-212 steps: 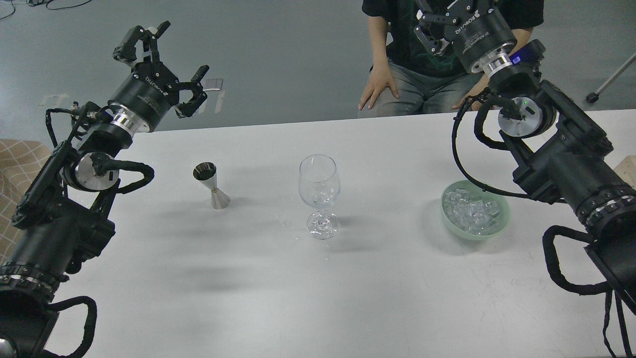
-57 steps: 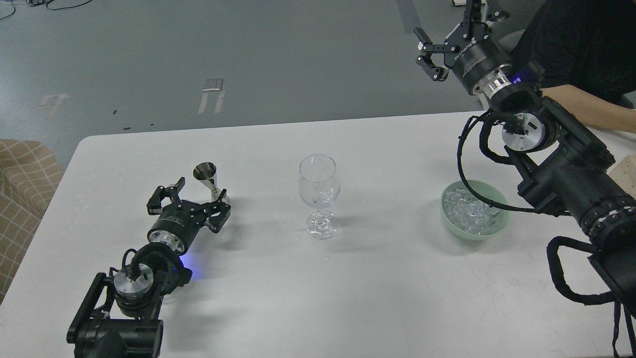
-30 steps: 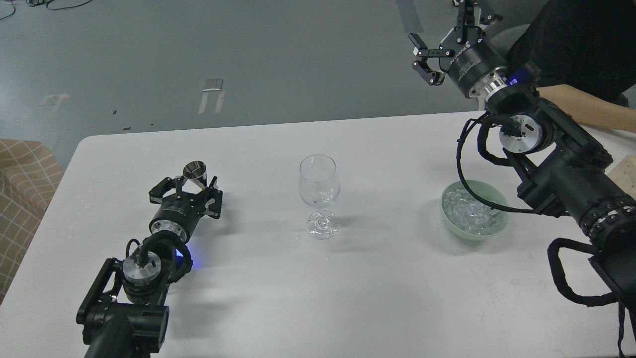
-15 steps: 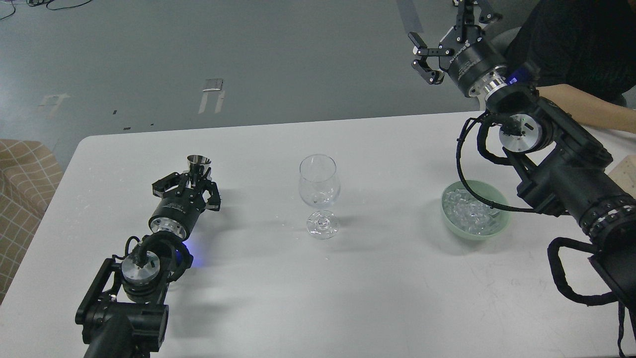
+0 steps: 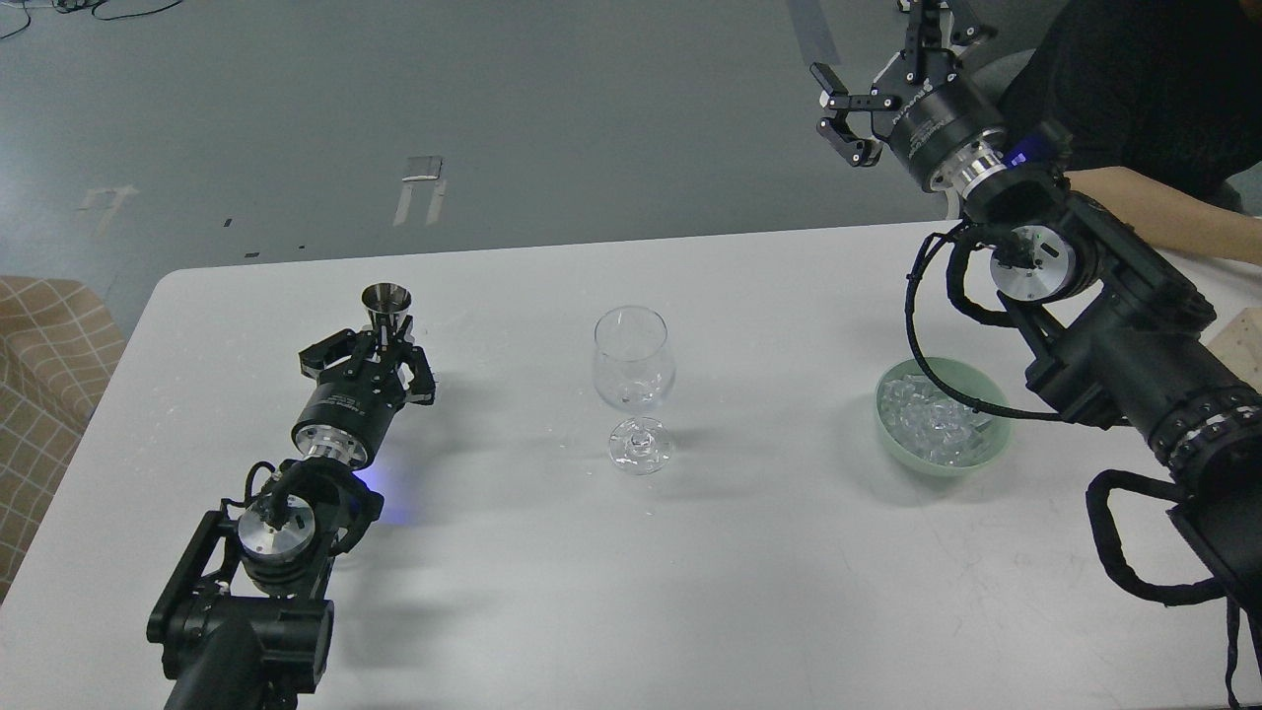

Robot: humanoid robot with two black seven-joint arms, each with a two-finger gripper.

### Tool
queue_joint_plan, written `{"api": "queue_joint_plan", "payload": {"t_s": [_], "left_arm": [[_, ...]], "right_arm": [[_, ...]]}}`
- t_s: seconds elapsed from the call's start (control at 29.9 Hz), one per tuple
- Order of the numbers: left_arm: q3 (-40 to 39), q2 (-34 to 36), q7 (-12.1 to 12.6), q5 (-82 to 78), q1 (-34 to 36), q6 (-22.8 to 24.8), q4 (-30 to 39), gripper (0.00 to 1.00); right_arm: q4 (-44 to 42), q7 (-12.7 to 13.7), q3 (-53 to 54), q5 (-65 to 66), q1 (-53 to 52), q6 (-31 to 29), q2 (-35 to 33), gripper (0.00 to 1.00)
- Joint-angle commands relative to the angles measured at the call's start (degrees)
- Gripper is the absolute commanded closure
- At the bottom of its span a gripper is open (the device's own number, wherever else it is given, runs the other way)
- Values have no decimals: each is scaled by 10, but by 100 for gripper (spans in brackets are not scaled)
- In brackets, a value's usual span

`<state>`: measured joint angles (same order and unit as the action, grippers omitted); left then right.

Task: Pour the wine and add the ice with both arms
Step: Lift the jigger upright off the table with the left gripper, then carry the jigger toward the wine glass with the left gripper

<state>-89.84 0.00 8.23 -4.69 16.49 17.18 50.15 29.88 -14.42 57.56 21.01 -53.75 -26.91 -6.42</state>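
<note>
My left gripper (image 5: 386,347) is shut on a small steel jigger (image 5: 385,301) and holds it upright above the white table (image 5: 552,592), left of the clear stemmed glass (image 5: 634,375). I cannot see wine inside the jigger. The glass stands upright at the table's middle. The ice (image 5: 932,424) lies as several clear cubes in a pale green bowl (image 5: 892,439) at the right. My right gripper (image 5: 882,74) is open and empty, raised high beyond the table's far edge, well above the bowl.
A person in dark clothes (image 5: 1144,89) sits at the far right with a bare forearm (image 5: 1173,222) resting on the table behind my right arm. A checked cushion (image 5: 44,365) lies off the table's left edge.
</note>
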Motion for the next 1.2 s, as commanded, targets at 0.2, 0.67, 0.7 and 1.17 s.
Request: {"api": "queue_joint_plan", "payload": {"t_s": [0.2, 0.67, 0.7, 1.17], "left_arm": [[0, 0, 9, 2, 1, -2, 46, 100], [18, 0, 58, -7, -36, -100, 230, 100], [29, 3, 60, -7, -45, -114, 252, 100], [91, 32, 78, -9, -105, -214, 407, 100]], "right_arm": [[-2, 0, 0, 1, -2, 0, 0, 0], [-2, 0, 0, 0, -1, 0, 0, 0], [-1, 0, 0, 0, -1, 0, 0, 0], [0, 0, 1, 0, 3, 0, 0, 0]]}}
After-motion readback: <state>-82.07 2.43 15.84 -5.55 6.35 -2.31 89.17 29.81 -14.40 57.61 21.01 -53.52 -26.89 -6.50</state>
